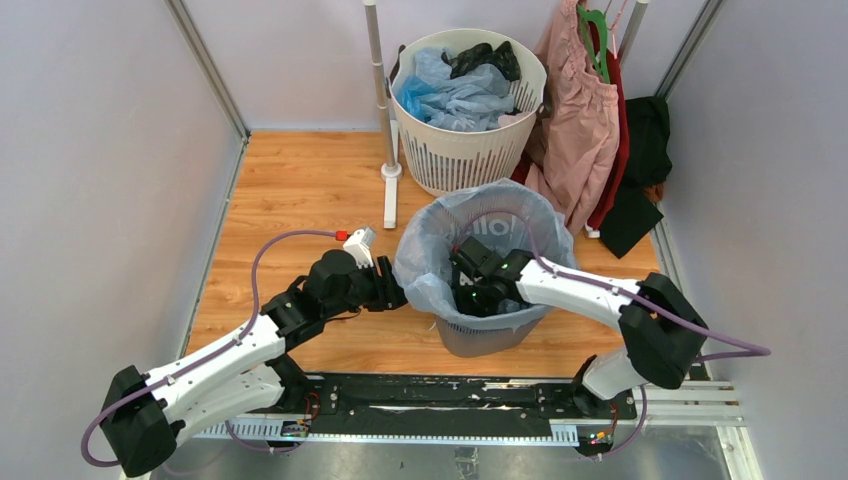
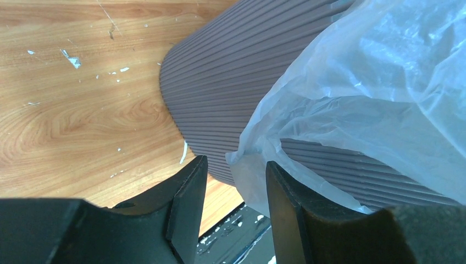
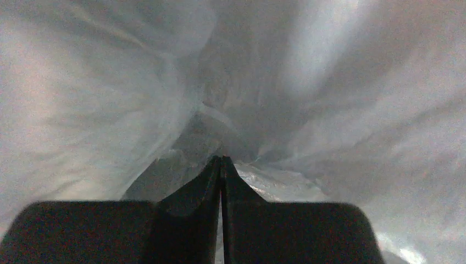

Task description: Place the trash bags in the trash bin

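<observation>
We read faint "ello" lettering through the pale blue, see-through trash bag (image 1: 437, 240). Its crinkly film lines the trash bin (image 2: 231, 82) and spills over the rim. The bin is dark grey, finely ribbed and tapers downward. The left gripper (image 2: 236, 163) has its jaws apart at the bag's hanging edge. The right gripper (image 3: 221, 160), fingers pressed together, is inside the bag.

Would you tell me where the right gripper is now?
The right gripper sits at the top view's centre, inside the pale blue trash bag lining the trash bin.
</observation>
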Robot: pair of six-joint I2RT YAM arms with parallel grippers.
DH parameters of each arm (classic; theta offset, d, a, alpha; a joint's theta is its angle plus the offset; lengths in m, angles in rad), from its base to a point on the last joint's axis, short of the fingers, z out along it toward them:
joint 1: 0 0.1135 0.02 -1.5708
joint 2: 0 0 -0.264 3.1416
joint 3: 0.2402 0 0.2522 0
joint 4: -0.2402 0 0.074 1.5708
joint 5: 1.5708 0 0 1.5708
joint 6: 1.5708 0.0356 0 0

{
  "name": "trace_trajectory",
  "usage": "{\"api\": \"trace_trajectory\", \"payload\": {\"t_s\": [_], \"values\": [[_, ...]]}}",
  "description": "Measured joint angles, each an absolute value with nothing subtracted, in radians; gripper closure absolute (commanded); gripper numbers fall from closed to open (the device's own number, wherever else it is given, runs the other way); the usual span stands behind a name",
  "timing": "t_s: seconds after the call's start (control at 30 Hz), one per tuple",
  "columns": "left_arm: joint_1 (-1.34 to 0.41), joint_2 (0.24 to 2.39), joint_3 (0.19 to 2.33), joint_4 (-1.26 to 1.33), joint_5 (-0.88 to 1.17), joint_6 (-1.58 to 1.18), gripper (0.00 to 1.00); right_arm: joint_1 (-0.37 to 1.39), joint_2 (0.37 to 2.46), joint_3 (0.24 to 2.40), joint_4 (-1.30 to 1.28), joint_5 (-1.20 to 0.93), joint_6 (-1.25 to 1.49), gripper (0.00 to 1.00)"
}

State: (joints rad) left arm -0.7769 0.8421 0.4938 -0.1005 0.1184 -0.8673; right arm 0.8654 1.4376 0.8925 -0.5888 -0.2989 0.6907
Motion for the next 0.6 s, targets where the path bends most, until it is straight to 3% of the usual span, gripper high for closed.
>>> {"api": "trace_trajectory", "payload": {"t_s": [0.33, 0.6], "values": [[-0.776, 0.834, 0.494, -0.107, 0.117, -0.867, 0.52, 0.908, 1.522, 0.918, -0.582, -0.311, 0.683, 0.93], [-0.776, 0.818, 0.494, -0.111, 0.108, -0.864, 0.52, 0.908, 1.409, 1.085, -0.762, -0.190, 0.628, 0.85]]}}
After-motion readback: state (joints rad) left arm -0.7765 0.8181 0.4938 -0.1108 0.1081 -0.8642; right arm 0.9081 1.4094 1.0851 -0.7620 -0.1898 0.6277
